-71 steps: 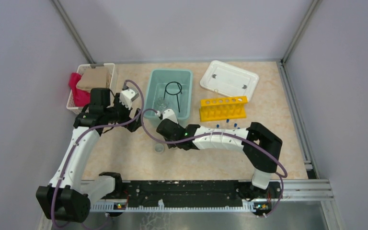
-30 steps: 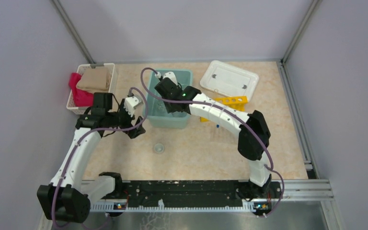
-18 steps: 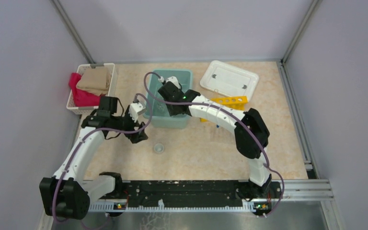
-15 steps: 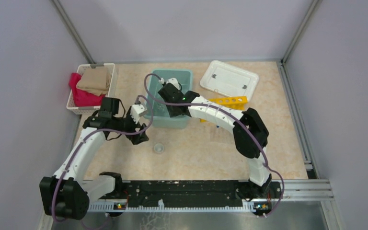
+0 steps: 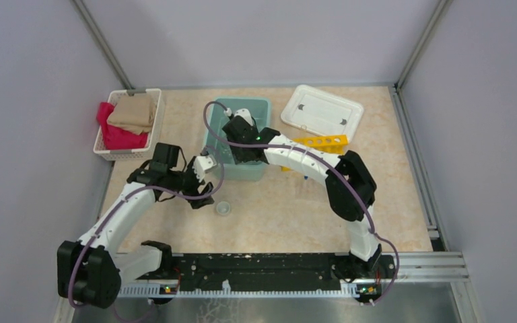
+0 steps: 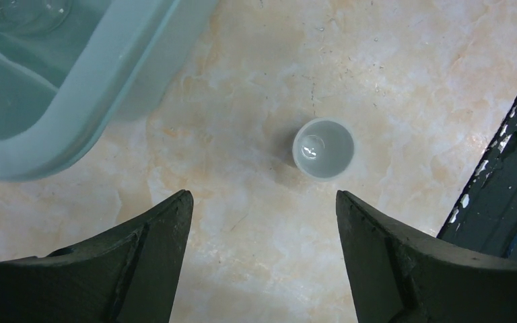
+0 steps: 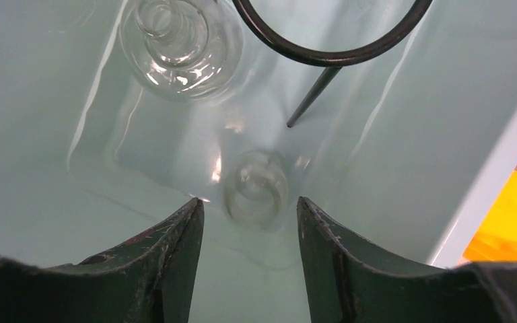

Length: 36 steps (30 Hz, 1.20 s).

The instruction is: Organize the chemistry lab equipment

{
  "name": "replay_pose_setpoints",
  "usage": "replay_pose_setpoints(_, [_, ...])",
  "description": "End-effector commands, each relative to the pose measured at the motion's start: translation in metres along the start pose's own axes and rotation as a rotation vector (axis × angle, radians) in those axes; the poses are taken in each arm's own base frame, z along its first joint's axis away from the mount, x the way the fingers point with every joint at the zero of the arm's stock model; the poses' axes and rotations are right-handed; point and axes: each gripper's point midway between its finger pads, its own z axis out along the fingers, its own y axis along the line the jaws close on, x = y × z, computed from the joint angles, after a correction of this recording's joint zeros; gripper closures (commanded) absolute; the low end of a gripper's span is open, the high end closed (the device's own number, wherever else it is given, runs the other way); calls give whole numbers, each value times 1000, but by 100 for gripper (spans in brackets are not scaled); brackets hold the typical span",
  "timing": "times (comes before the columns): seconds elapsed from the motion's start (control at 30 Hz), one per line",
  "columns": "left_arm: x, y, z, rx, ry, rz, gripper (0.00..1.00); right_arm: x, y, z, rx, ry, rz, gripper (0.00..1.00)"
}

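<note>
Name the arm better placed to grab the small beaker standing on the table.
Left: the left gripper hovers open just short of the beaker; the right gripper is inside the teal bin.

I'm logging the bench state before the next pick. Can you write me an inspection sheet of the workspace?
Surface: tan marbled table, no spills seen.
Job's things: one beaker stands upright on the table near the teal bin. In the bin are a wire ring, a larger glass and a smaller glass. The yellow rack is beside the bin, partly under the right arm.
Clutter: white basket of cloths; white lid.
Grippers: left gripper is open, with the beaker just ahead and untouched. The right gripper is open inside the bin over the smaller glass.
Cables: purple cable loops over the bin.
Surroundings: plain walls, metal frame post.
</note>
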Motion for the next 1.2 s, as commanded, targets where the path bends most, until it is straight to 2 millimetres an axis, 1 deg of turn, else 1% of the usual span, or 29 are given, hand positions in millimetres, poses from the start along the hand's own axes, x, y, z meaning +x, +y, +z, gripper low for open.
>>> replay_pose_setpoints(0.0, [0,0,15,4,9,74,17,-45,4,-40,-61,-123,61,45])
replay_pose_setpoints(0.03, [2,-1,19,11,19,80,17,-55,3,-51,-73,-148,71,44])
replay_pose_setpoints(0.2, [4,-2,35,32,45,99,19,-87,-1,-96,-109,-225,96,40])
replay_pose_setpoints(0.33, [3,-5,46,48,55,113,21,-104,-7,-138,-163,-294,137,39])
replay_pose_setpoints(0.43, [4,-8,55,65,69,127,24,-110,-10,-166,-211,-335,176,39])
replay_pose_setpoints(0.57, [9,-13,64,86,99,145,28,-110,-17,-192,-247,-364,211,40])
replay_pose_setpoints(0.67, [16,-16,70,97,126,155,32,-108,-26,-204,-236,-384,230,41])
replay_pose_setpoints(0.77, [21,-19,73,101,144,165,38,-105,-34,-212,-219,-397,236,42])
replay_pose_setpoints(0.83, [21,-20,73,103,144,168,44,-102,-40,-214,-204,-399,241,43])
replay_pose_setpoints(0.9, [20,-22,72,106,145,175,54,-97,-44,-214,-194,-398,246,43])
replay_pose_setpoints(1.0, [16,-25,67,113,147,186,75,-93,-48,-214,-178,-397,249,43])
replay_pose_setpoints(1.07, [10,-27,61,121,143,193,94,-91,-52,-215,-163,-400,251,43])
replay_pose_setpoints(1.1, [7,-28,58,124,139,196,100,-91,-54,-215,-154,-402,249,43])
replay_pose_setpoints(1.17, [-2,-31,50,134,125,205,100,-91,-58,-217,-141,-408,247,43])
